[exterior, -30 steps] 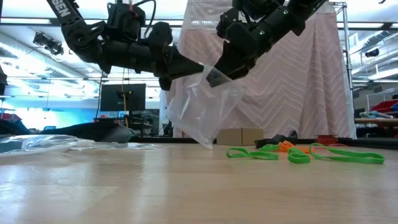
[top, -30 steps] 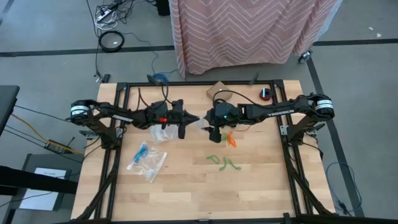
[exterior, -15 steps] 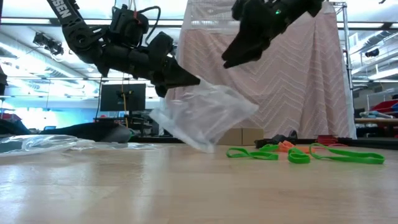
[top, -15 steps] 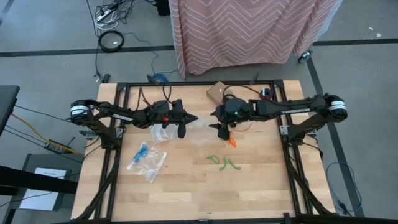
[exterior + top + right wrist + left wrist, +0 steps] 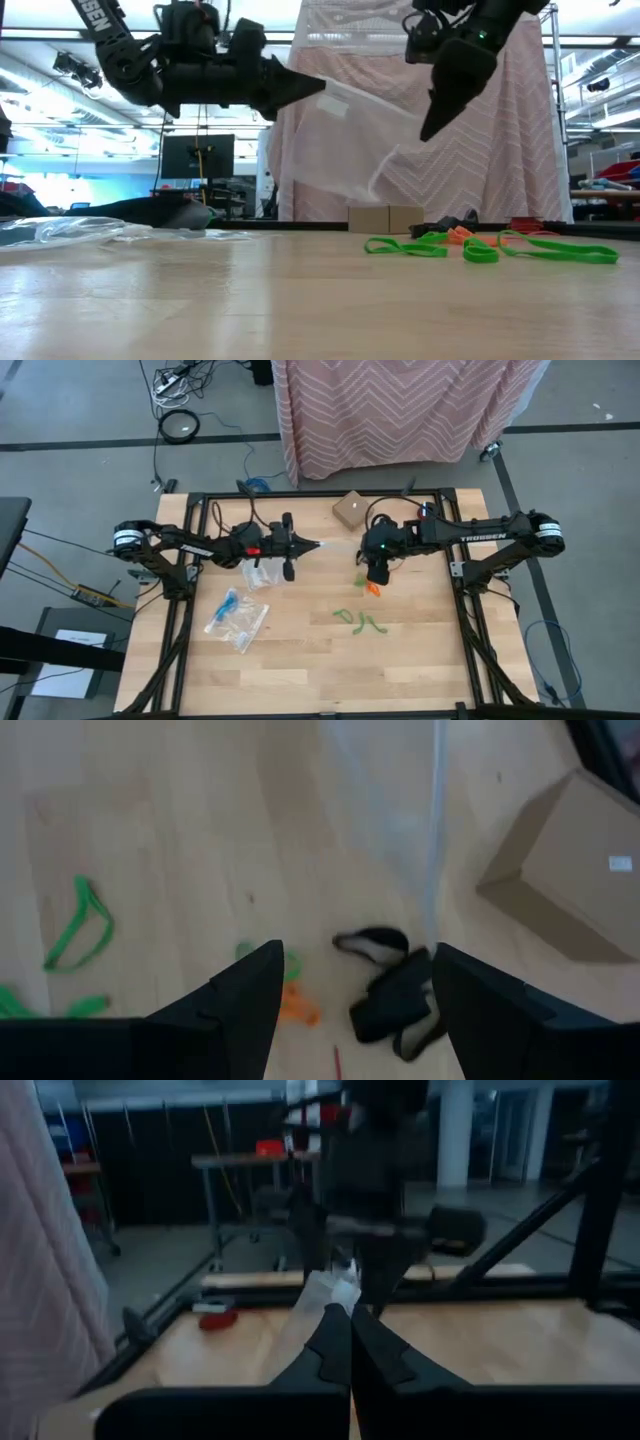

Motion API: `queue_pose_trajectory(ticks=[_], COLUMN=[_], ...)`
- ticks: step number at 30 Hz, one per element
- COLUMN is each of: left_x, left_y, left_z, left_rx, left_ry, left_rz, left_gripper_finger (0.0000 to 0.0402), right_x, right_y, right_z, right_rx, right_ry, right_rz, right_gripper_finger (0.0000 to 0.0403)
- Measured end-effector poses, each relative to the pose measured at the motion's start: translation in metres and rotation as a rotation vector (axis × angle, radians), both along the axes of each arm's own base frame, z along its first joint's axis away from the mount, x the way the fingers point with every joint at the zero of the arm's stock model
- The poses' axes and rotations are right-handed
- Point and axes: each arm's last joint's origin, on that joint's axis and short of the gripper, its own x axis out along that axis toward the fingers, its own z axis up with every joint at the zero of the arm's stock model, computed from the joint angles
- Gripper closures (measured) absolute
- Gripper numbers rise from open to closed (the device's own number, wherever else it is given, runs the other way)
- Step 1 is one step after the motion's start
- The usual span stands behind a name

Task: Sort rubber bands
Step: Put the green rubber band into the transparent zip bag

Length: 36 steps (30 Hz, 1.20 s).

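Here the rubber bands (image 5: pixel 358 620) lie on the desk (image 5: pixel 300 660) well out in front of the cardboard box (image 5: pixel 349 509): light, floppy, best pinched across one strand. Left gripper (image 5: pixel 318 85) clamps a clear bag (image 5: pixel 345 150); right gripper (image 5: pixel 350 982) gapes, empty.

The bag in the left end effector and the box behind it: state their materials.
The bag looks like thin clear plastic film: the curtain shows through it and it hangs crumpled. The box seems plain brown cardboard, matte, with sharp folded edges.
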Motion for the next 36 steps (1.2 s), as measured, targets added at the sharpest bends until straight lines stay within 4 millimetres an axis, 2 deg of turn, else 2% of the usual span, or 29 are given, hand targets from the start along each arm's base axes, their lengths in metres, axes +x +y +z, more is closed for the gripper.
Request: queue_pose_trajectory(ticks=[6,8,12,18,22,29,36], left_x=[-0.038,-0.052,-0.069,-0.069,-0.068,-0.068,-0.067], left_y=[-0.007,-0.011,-0.018,-0.025,-0.027,-0.027,-0.026], left_z=[-0.018,-0.021,-0.030,-0.031,-0.032,-0.034,-0.036], left_rx=[-0.003,-0.001,-0.029,-0.033,-0.024,-0.026,-0.033], left_ry=[-0.144,-0.208,-0.177,-0.176,-0.166,-0.145,-0.125], left_rz=[0.082,0.070,0.066,0.030,0.023,0.027,0.030], left_gripper_finger=[0.0400,0.0400,0.0400,0.0400,0.0400,0.0400,0.0400], right_x=[-0.003,-0.004,-0.004,-0.007,-0.009,-0.016,0.007], right_y=[0.000,0.000,0.001,0.002,0.010,0.011,0.011], right_z=[-0.006,-0.014,-0.035,-0.061,-0.078,-0.093,-0.109], right_rx=[0.019,0.021,0.041,0.103,0.119,0.022,-0.004], right_ry=[0.019,0.020,-0.031,-0.138,-0.228,-0.201,-0.120], right_rz=[-0.023,-0.025,-0.060,-0.157,-0.144,-0.123,-0.060], right_gripper_finger=[0.0165,0.0165,0.0167,0.0168,0.0169,0.0170,0.0170])
